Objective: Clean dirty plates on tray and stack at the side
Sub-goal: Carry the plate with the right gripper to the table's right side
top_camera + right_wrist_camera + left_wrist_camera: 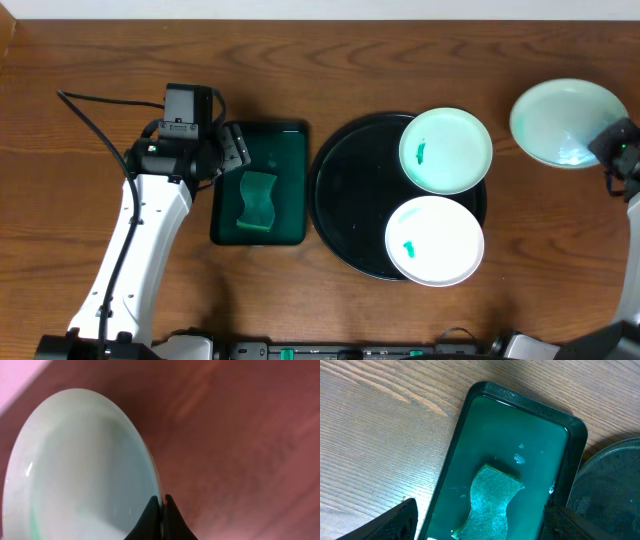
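White arm (pixel 150 215), black left hand (pixel 241 150), black cable (pixel 95 120)

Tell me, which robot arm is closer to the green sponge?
Left. The left fingers hang open over the green tray, beside the sponge. The right fingers are far across the table, past the black tray, pinching the rim of a plate.

From the right wrist the held plate (pixel 75 460) runs off the left and bottom edges, and a faint green streak near its lower left is too vague to call a smear. The tabletop (pixel 240 435) behind it is a blur. Of the right claw (pixel 161 507) only two dark tips show, pinched on the rim. Overhead, the right arm (pixel 632 260) is cut by the picture's edge, and the black tray (pixel 345 190) lies partly under two plates (pixel 446 150). From the left wrist the sponge (pixel 490 505) and green tray (pixel 520 425) run off the bottom; the left claw (pixel 480 515) shows only spread tips in the corners.
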Robot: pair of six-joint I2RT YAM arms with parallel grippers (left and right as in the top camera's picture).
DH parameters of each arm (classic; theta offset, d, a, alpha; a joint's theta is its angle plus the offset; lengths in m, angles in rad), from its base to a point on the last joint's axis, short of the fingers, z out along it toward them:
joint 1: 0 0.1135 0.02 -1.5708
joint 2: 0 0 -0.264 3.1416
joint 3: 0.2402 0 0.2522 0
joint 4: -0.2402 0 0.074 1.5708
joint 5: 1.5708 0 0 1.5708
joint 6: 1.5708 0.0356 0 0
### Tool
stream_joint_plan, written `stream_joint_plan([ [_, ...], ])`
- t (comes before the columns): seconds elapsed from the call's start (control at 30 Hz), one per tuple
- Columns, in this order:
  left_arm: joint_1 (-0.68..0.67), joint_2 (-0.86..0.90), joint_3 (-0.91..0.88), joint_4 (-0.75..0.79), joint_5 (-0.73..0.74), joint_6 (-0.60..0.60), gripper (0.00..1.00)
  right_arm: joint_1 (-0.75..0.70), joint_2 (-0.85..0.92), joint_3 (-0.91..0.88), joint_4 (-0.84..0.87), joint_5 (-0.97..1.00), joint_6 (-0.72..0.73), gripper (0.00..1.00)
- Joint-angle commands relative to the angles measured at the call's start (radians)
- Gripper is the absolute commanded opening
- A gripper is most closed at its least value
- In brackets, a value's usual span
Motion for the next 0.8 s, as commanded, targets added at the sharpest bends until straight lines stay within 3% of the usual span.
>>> stream_joint_plan([
  [0.0, 0.003, 0.001, 0.016, -0.002, -0.017, 0.002, 0.81, -0.021, 0.082, 0.0, -0.019, 0.083, 0.025, 0.01],
  [0.23, 0.003, 0.001, 0.016, -0.002, -0.017, 0.002, 0.8, -0.02, 0.285, -0.008, -0.036, 0.06, 0.025, 0.01],
  [0.5, 0.003, 0.001, 0.016, -0.002, -0.017, 0.003, 0.8, -0.009, 0.389, -0.008, -0.055, -0.004, 0.019, 0.01],
  [0.7, 0.003, 0.001, 0.016, -0.002, -0.017, 0.002, 0.81, -0.001, 0.406, -0.008, -0.074, -0.05, -0.02, 0.14],
  [0.77, 0.003, 0.001, 0.016, -0.002, -0.017, 0.002, 0.8, 0.001, 0.406, -0.007, -0.074, -0.077, -0.042, 0.26],
])
